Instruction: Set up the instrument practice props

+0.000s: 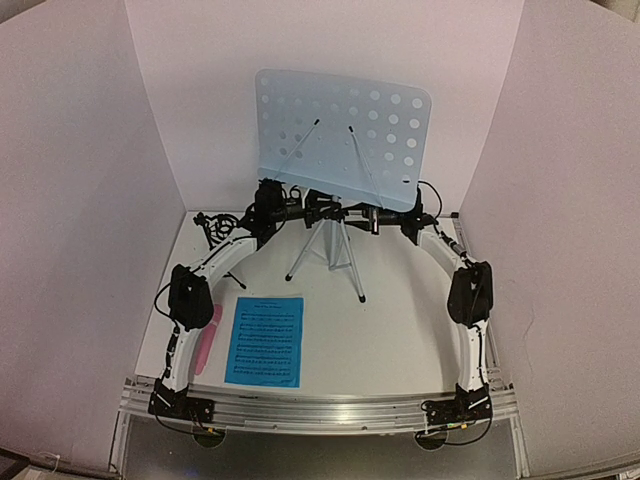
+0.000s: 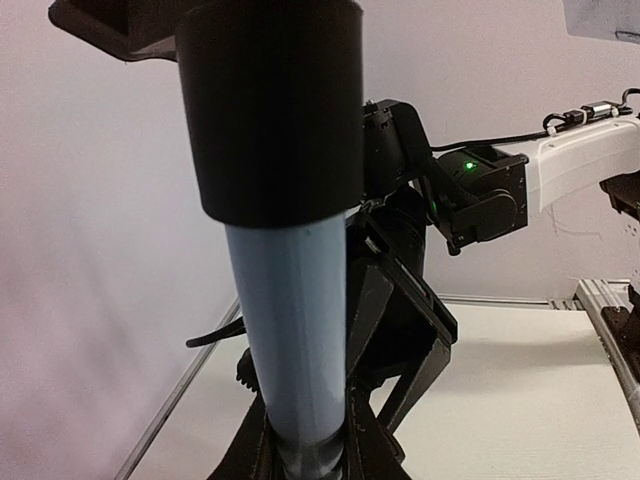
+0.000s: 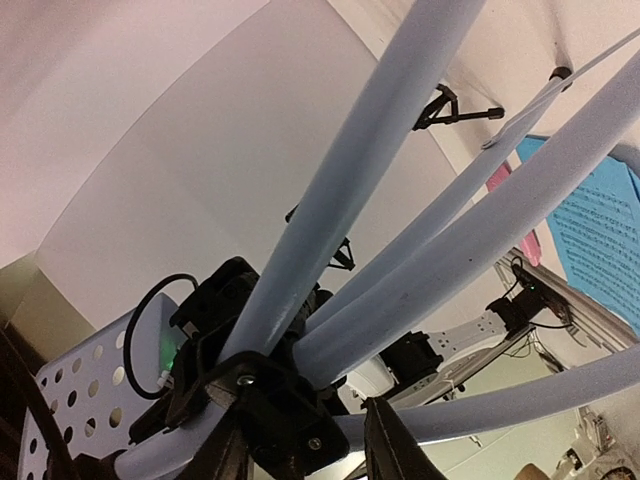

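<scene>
White walls box in a white tabletop (image 1: 400, 330). The stand (image 1: 345, 135) is upright toward the middle of the far edge, and both arms meet at its pole (image 2: 290, 330). My left end effector (image 2: 305, 445) is clenched around that pole under the black collar (image 2: 270, 110). The right end effector (image 3: 300, 440) sits at the tripod hub (image 3: 270, 400); I cannot tell whether it grips. The sheet (image 1: 265, 341) lies flat by the near edge, left of centre, long axis near-to-far, nearer the left arm. I judge it comes next.
</scene>
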`<state>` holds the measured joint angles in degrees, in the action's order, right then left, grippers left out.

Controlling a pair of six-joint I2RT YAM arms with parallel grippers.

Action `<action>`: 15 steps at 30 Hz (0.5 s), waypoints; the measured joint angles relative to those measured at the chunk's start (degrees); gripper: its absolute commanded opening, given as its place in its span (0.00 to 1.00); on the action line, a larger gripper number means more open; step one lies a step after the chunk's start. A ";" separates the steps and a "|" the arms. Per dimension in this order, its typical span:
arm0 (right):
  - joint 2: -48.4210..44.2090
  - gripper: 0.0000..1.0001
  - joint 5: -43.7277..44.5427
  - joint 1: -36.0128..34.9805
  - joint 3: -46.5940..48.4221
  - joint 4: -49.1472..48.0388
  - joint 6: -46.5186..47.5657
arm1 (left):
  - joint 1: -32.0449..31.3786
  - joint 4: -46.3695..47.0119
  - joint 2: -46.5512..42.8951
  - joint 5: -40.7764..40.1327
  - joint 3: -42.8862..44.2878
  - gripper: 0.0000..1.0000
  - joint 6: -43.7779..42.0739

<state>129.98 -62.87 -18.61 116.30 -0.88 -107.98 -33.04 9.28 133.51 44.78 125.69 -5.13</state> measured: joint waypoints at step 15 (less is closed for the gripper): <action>-7.08 0.63 9.29 3.54 -4.92 1.98 26.03 | 0.00 0.00 0.00 -0.45 0.00 0.00 0.49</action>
<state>122.90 -53.58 -15.07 111.38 1.10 -81.95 -33.04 9.28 133.51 44.32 125.69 -4.64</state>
